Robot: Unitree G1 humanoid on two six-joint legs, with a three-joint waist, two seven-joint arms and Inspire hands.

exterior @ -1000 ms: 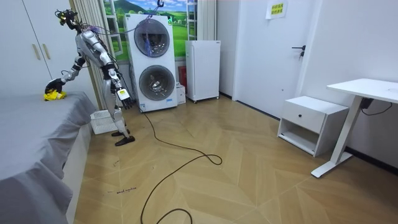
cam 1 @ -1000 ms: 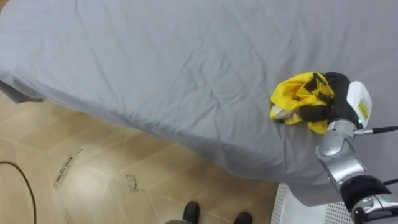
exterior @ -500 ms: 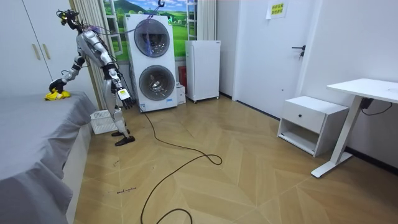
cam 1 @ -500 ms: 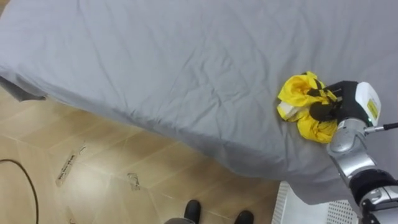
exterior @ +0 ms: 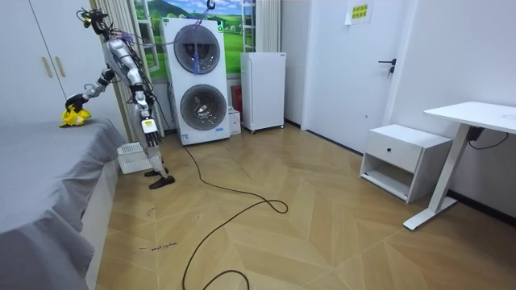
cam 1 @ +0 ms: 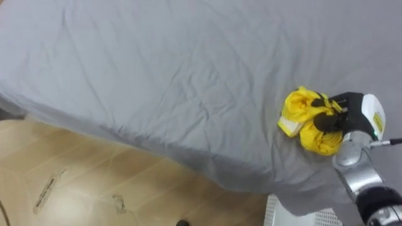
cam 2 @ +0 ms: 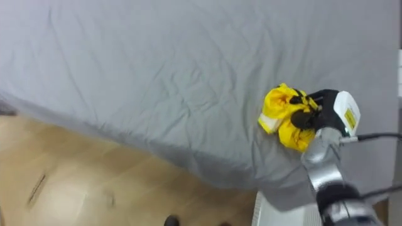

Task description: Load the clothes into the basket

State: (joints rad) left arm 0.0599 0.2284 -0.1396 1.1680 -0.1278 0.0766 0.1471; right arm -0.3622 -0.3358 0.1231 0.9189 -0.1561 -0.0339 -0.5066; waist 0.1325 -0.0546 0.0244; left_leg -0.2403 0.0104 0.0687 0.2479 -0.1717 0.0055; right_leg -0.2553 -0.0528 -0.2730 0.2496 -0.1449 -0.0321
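Observation:
A crumpled yellow garment [cam 1: 300,118] sits bunched on the grey bed [cam 1: 157,69], near its edge. My right hand [cam 1: 343,113] comes in from the lower right, its dark fingers curled into the cloth. In the right eye view the same garment [cam 2: 278,117] sits in that hand [cam 2: 318,103]. The white basket [cam 1: 300,216] stands on the floor below the bed's edge, under my right arm. In the room view I stand at the bed's end, right hand [exterior: 73,103] over the garment [exterior: 74,118], left hand [exterior: 149,132] hanging at my side.
The bed's sheet hangs over the edge but stops short of the wooden floor [cam 1: 75,176]. In the room view the basket [exterior: 131,158] stands between the bed and stacked laundry machines [exterior: 193,76]. A small fridge [exterior: 263,89] stands further along the wall.
My right hand has gathered the yellow garment tighter and raised it a little off the sheet. In the room view my body has straightened, and the eye view has shifted.

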